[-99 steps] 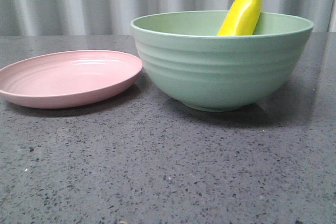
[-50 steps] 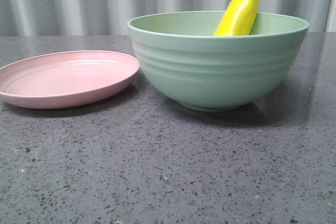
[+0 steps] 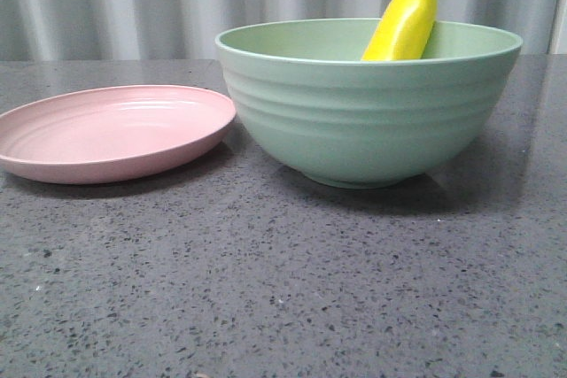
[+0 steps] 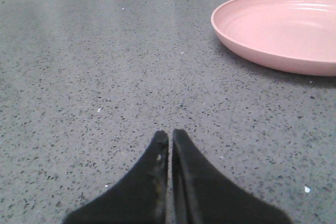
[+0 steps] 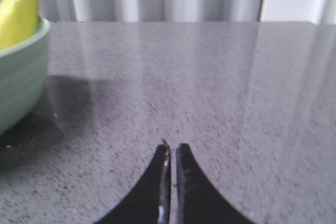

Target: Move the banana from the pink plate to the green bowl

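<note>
The banana [image 3: 403, 22] leans inside the green bowl [image 3: 368, 117], its dark tip sticking up over the far right rim. The pink plate [image 3: 111, 133] lies empty to the left of the bowl, its rim close to the bowl's side. Neither gripper shows in the front view. In the left wrist view my left gripper [image 4: 170, 136] is shut and empty over bare table, with the pink plate [image 4: 281, 30] ahead of it. In the right wrist view my right gripper [image 5: 173, 149] is shut and empty, with the green bowl [image 5: 18, 77] and banana [image 5: 18, 15] off to one side.
The table [image 3: 283, 289] is dark grey speckled stone. A pale pleated curtain [image 3: 133, 2] hangs behind it.
The bowl and plate appear a few pixels further left than one second ago; nothing has changed in the last half second.
</note>
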